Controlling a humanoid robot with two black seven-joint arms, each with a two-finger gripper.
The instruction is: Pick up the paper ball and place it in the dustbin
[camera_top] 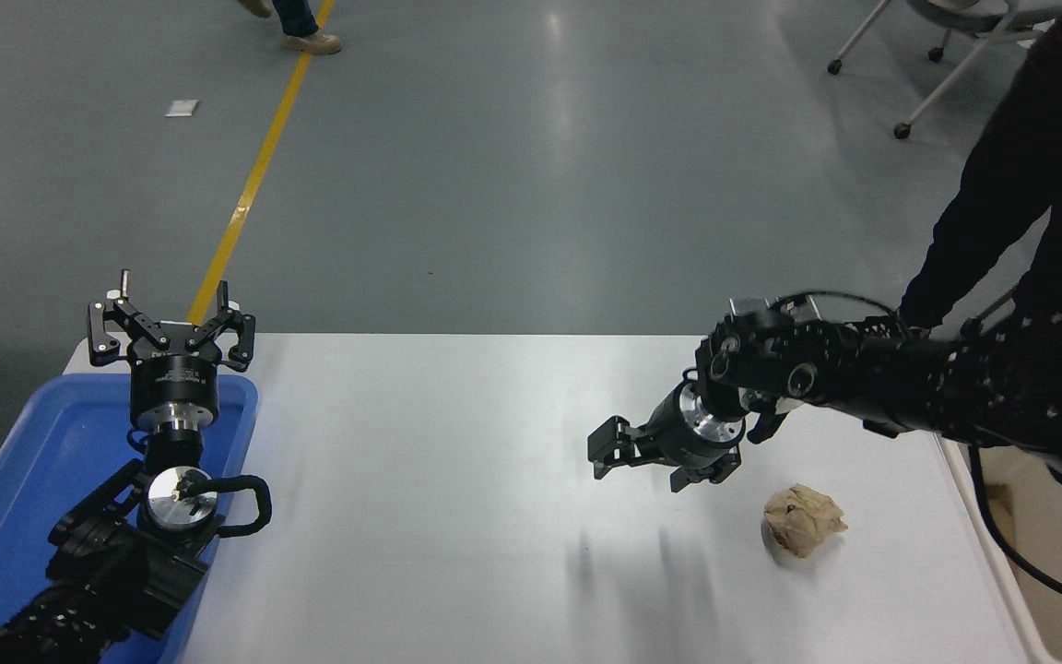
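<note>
The paper ball [804, 521], a tan wrinkled wad, lies on the white table [457, 461] near its right end, touching nothing. My right gripper [642, 466] hangs open and empty above the table, to the left of the ball and farther back, clearly apart from it. The right arm comes in from the right edge and hides most of the cream dustbin [1061, 544], which shows only as a strip past the table's right edge. My left gripper [171, 309] is parked open at the lower left.
A shallow blue tray [24, 461] sits under the left arm at the table's left end. A person in black [1029, 184] stands at the far right corner. A wheeled chair [946, 37] is behind them. Another person's feet [310, 39] are on the floor at the top.
</note>
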